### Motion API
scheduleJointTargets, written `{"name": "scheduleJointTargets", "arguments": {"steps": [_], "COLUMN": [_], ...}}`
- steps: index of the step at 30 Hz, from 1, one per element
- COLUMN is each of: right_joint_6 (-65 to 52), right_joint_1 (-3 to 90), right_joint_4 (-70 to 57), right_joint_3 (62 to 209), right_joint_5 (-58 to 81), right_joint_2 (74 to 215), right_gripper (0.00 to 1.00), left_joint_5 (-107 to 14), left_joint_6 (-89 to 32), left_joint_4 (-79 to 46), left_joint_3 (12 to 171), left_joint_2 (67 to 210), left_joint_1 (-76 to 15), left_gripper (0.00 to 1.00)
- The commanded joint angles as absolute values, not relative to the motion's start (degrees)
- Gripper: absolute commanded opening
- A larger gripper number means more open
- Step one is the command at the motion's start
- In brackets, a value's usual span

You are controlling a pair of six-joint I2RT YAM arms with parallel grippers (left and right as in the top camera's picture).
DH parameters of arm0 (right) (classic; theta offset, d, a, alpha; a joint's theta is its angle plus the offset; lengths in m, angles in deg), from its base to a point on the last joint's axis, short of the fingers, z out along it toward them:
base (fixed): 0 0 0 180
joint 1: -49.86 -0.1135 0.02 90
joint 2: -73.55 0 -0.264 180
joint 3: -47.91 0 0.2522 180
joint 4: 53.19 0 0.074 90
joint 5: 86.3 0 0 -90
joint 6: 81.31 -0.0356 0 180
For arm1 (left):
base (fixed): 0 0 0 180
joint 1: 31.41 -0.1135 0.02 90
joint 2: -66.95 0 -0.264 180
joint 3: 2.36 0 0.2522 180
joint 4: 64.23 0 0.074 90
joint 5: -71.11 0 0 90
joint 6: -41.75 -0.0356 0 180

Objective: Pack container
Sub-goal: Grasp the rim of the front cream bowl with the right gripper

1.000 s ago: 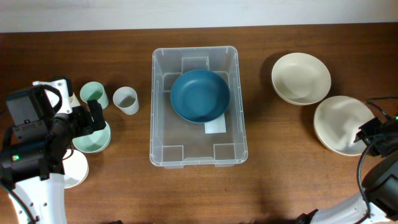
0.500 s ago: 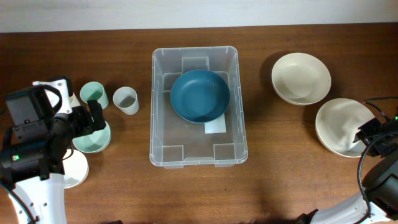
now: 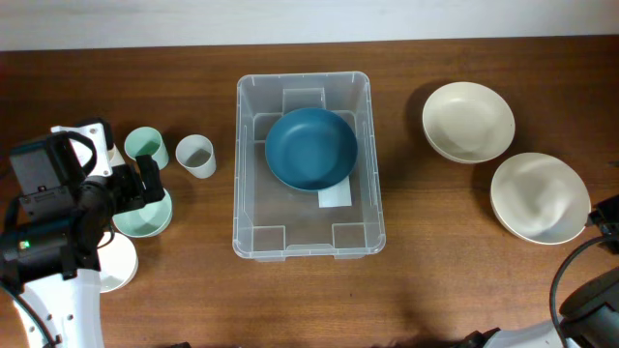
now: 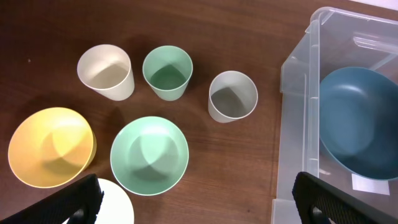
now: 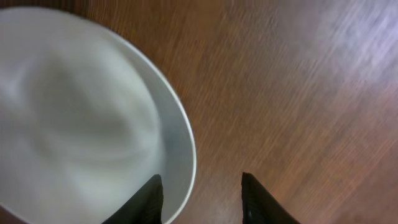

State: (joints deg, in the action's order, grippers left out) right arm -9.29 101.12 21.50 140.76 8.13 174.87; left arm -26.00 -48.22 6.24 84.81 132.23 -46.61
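The clear container (image 3: 246, 164) stands mid-table with a blue bowl (image 3: 311, 148) inside, over its white label (image 3: 336, 197). In the left wrist view the container wall (image 4: 297, 118) and blue bowl (image 4: 360, 121) are at the right. My left gripper (image 3: 145, 184) hovers open and empty over a mint bowl (image 4: 149, 155), its jaws wide (image 4: 199, 208). My right gripper (image 5: 202, 202) is open, with nothing between its fingers, just off the right rim of a cream bowl (image 5: 81, 112). From overhead it sits at the right edge (image 3: 609, 217), beside that bowl (image 3: 539, 196).
A second cream bowl (image 3: 468, 121) lies at the far right. On the left stand a cream cup (image 4: 106, 71), a green cup (image 4: 166, 72) and a grey cup (image 4: 232, 96). A yellow bowl (image 4: 50, 146) and a white plate (image 4: 118, 208) lie nearer me.
My right gripper has drawn back to the right, off the cream bowl's rim, leaving the bowl fully visible from overhead. The left arm has not moved.
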Motion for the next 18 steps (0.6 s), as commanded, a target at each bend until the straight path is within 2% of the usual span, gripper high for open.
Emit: {"name": "scheduleJointTargets", "arguments": {"steps": [1, 4, 5, 8, 18], "right_joint_6": [-9.55, -9.55, -9.55, -9.55, -9.57], "right_joint_1": [99.9, 99.09, 98.98, 98.83, 96.56], "right_joint_4": [18.96, 15.36, 14.15, 10.87, -2.02], "right_joint_3": [137.2, 133.72, 132.67, 130.22, 123.21], "right_joint_5": [9.29, 9.7, 9.72, 10.79, 12.32], "right_joint_2": [175.31, 175.31, 175.31, 175.31, 175.31], "right_gripper": [0.37, 0.38, 0.43, 0.47, 0.54], "left_joint_5": [-26.64, -26.64, -26.64, -26.64, -26.64], "left_joint_6": [-49.14, -49.14, -49.14, -49.14, -49.14], "left_joint_4": [5.93, 5.91, 5.91, 5.91, 5.93], "left_joint_3": [85.82, 85.82, 85.82, 85.82, 85.82], "left_joint_2": [132.62, 132.62, 132.62, 132.62, 132.62], "left_joint_1": [-46.46, -46.46, -46.46, -46.46, -46.46], "left_gripper": [1.0, 1.0, 1.0, 1.0, 1.0]}}
